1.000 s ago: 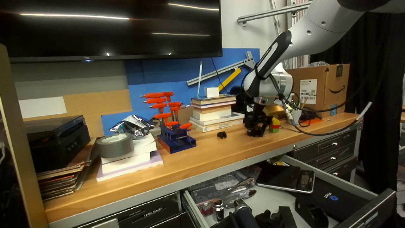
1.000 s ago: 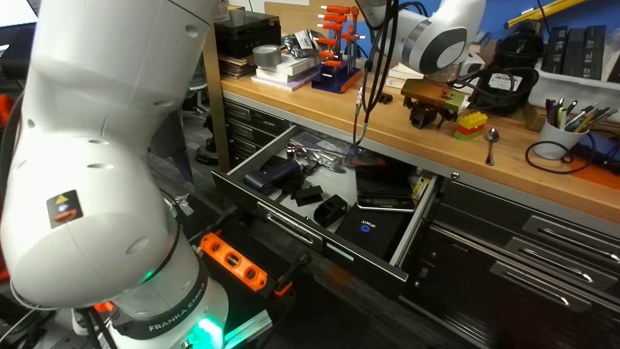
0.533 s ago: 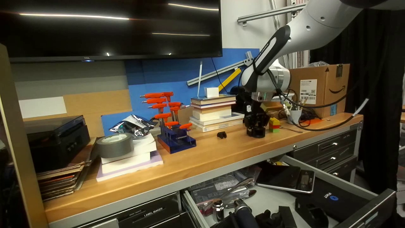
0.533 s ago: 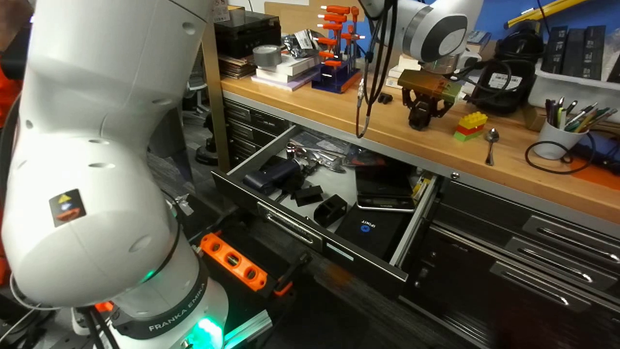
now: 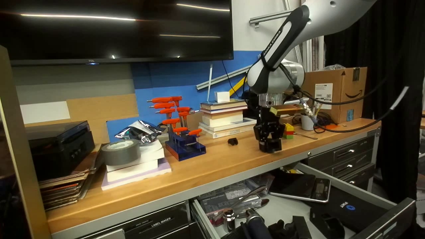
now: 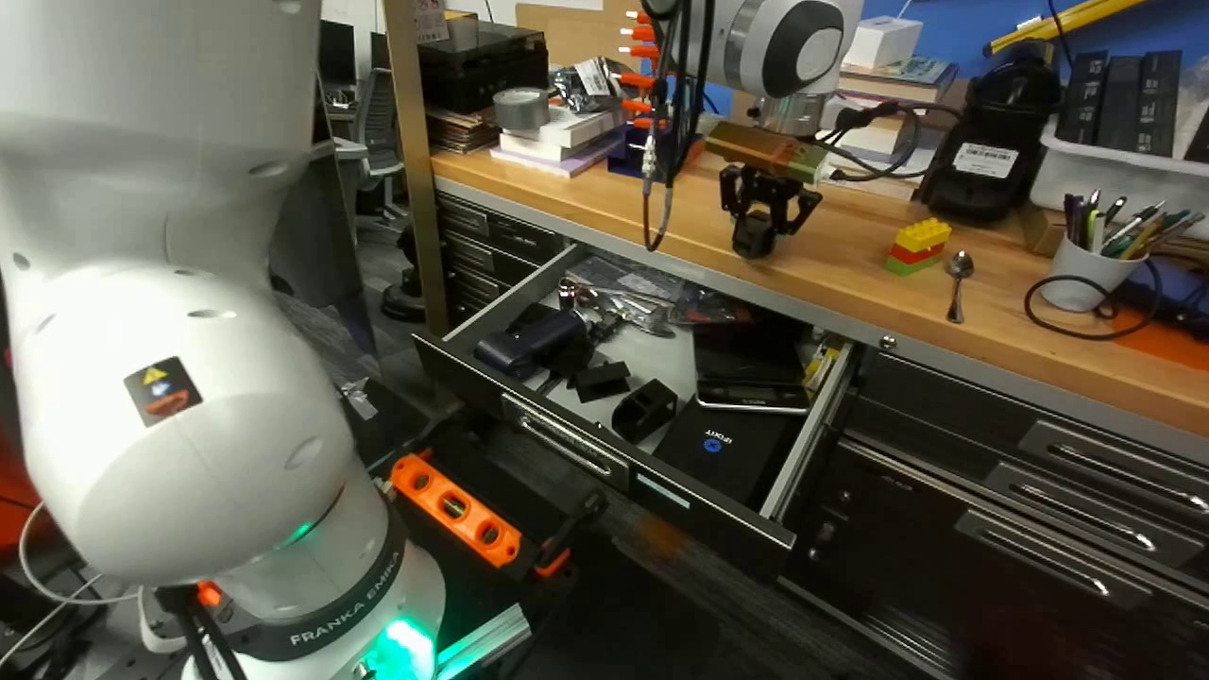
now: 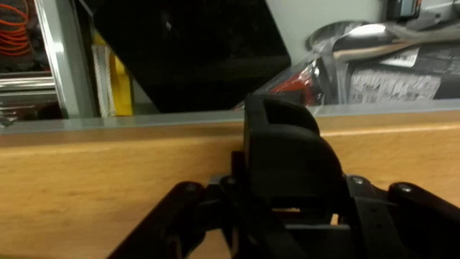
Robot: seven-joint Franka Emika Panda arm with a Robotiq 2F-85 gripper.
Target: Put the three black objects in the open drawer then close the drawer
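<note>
A chunky black object with a rounded side and a square opening [image 7: 294, 158] sits between the fingers of my gripper [image 6: 767, 212], which is shut on it. In an exterior view this held object [image 5: 270, 145] hangs over the wooden tabletop, seemingly just above it. A smaller black object [image 5: 232, 141] lies on the table to the left; the gripper hides it in one exterior view. Inside the open drawer [image 6: 567, 436], a hollow black block [image 6: 645, 410] rests beside the iFixit case. Another small black piece [image 6: 602, 380] is near it; I cannot tell whether it belongs to the three.
Toy bricks [image 6: 918, 246], a spoon [image 6: 959, 283] and a pen cup [image 6: 1086, 269] stand on the table. A tool rack [image 5: 186, 146] and stacked books [image 5: 225, 122] are at the back. The drawer also holds a flat scale [image 6: 751, 368] and a dark cylinder [image 6: 534, 342].
The jaws, open around the black object a second ago, have shut on it. Gripper and object have moved toward the table's front edge, leftward away from the toy bricks.
</note>
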